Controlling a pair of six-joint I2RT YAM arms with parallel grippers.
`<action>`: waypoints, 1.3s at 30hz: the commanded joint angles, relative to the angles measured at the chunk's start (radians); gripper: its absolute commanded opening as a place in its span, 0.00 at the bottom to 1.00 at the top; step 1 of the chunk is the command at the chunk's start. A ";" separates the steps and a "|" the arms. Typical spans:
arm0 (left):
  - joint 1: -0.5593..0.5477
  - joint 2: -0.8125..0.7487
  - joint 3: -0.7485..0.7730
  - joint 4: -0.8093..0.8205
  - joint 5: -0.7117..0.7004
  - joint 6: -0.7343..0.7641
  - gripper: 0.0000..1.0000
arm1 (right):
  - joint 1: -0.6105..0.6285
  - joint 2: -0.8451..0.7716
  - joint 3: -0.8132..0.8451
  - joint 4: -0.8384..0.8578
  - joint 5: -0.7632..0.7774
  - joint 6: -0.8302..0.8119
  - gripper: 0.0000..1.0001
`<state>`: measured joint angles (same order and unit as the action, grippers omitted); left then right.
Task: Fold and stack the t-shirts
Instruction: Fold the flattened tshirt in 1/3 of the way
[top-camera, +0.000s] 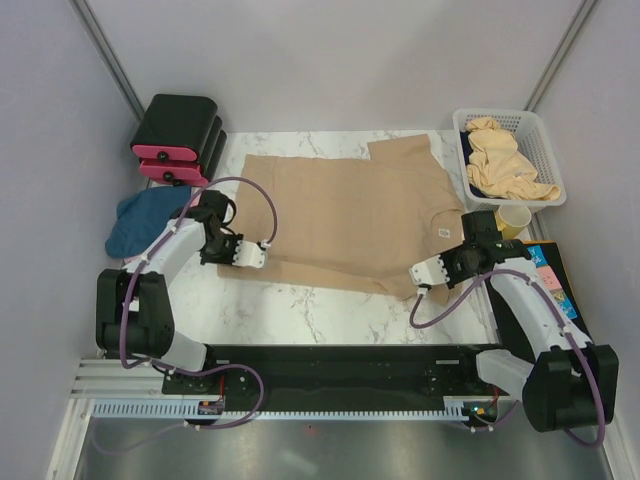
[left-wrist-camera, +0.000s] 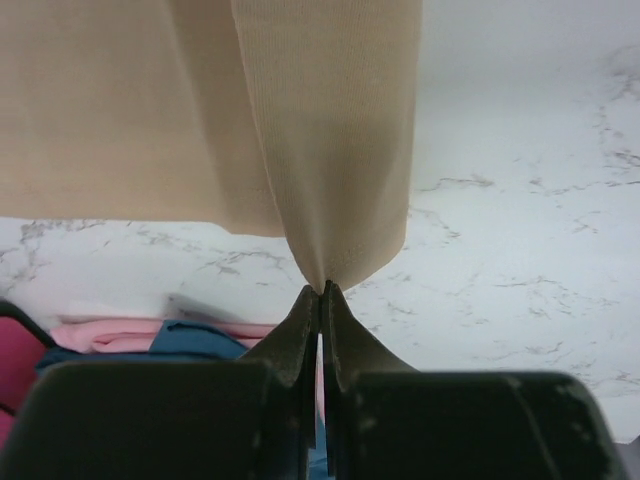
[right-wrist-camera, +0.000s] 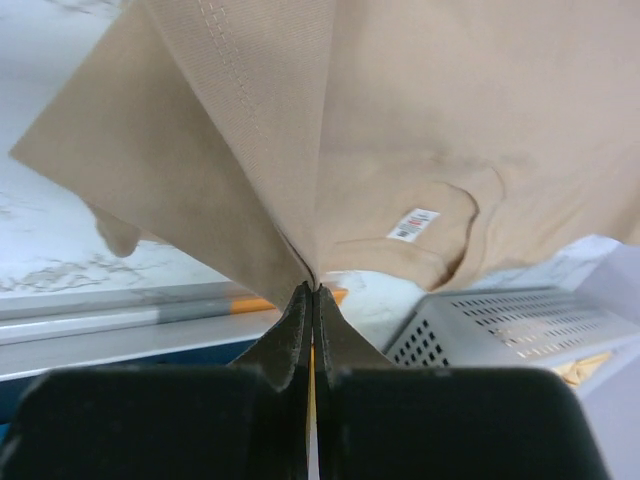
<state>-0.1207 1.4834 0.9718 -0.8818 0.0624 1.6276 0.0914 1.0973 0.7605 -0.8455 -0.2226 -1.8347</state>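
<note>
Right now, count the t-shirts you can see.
4 at least: tan t-shirt spread in the middle; blue t-shirt far left, pink t-shirt under it; a yellowish heap in the basket, possibly several.

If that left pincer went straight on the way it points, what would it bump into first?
The tan t-shirt: the left pincer is already shut on its edge, and the cloth fills the way ahead. Past that, likely more shirt on the marble table, though depth is unclear.

Plain tan t-shirt (top-camera: 350, 215), small white neck label (right-wrist-camera: 413, 224) w/ red mark. Surface (top-camera: 290, 310): white marble, grey veins. One dark blue t-shirt (top-camera: 140, 222), one pink t-shirt (left-wrist-camera: 110, 335). Basket (top-camera: 547, 150): white mesh, holds pale yellow-tan t-shirts (top-camera: 505, 160). Boxes (top-camera: 175, 140): black & pink. Cup (top-camera: 513, 220): yellow.
</note>
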 joint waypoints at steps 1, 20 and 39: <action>0.016 0.015 0.038 0.035 0.010 -0.043 0.02 | -0.007 0.044 0.085 0.100 0.015 0.041 0.00; 0.016 0.113 0.094 0.233 0.004 -0.044 0.02 | -0.010 0.291 0.215 0.453 0.072 0.091 0.00; 0.015 0.235 0.192 0.325 -0.009 -0.034 0.02 | -0.010 0.437 0.287 0.713 0.075 0.117 0.00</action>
<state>-0.1104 1.7073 1.1339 -0.5812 0.0559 1.6123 0.0868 1.5150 0.9977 -0.2409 -0.1577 -1.7374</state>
